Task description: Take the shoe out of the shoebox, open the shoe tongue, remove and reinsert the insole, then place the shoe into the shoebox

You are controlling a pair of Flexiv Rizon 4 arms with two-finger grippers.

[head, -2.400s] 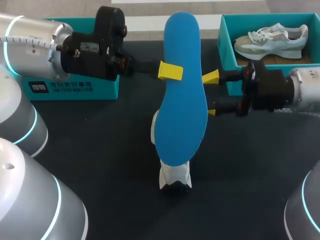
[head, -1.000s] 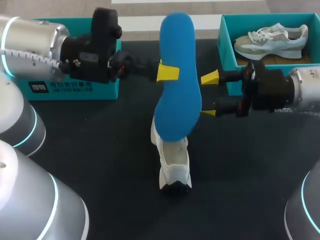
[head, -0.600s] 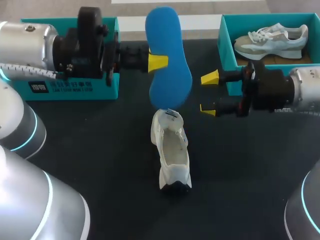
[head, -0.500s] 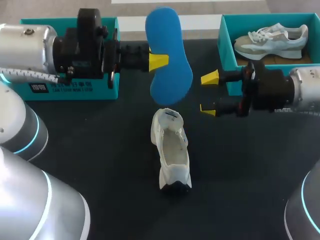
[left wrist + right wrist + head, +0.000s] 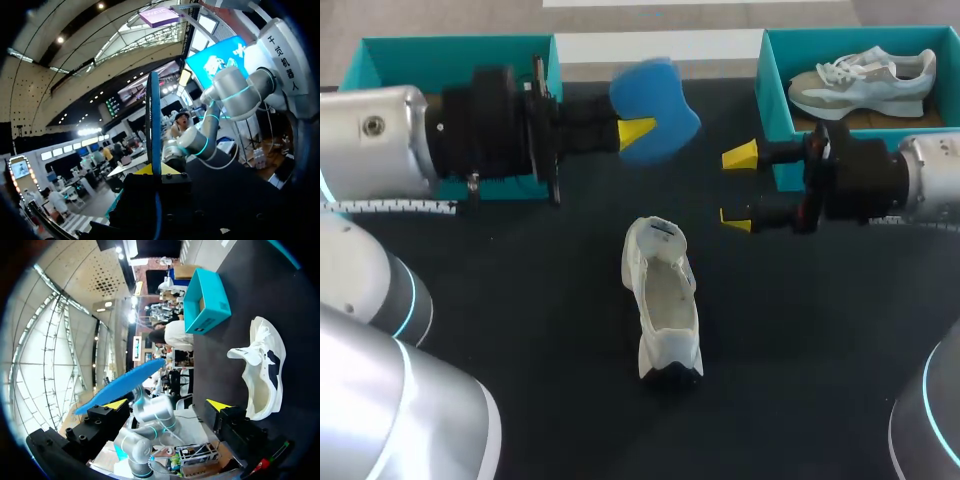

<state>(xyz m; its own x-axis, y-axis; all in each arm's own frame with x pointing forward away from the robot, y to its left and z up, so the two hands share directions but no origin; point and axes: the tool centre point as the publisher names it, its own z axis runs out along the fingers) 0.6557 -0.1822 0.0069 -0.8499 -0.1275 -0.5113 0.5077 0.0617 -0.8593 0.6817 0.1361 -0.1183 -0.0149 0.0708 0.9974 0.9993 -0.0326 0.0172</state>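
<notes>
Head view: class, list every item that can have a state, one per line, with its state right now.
Left end effector: shut on the insole.
Right end effector: open, empty.
Insole: held in the air, clear of the shoe.
Shoe: upright, no insole inside.
Right box: open, second shoe inside.
Left box: open.

Left arm [image 5: 380,140]: silver cylinder casing, one round screw recess, black ribbed wrist unit, white cable with black dashes alongside.
Right arm [image 5: 930,190]: silver casing, black wrist block, small red detail.
Lower joints [image 5: 355,270]: rounded silver shells, cyan light rings.
Left gripper [image 5: 642,133], right gripper [image 5: 737,188]: black fingers, yellow wedge tips.
</notes>
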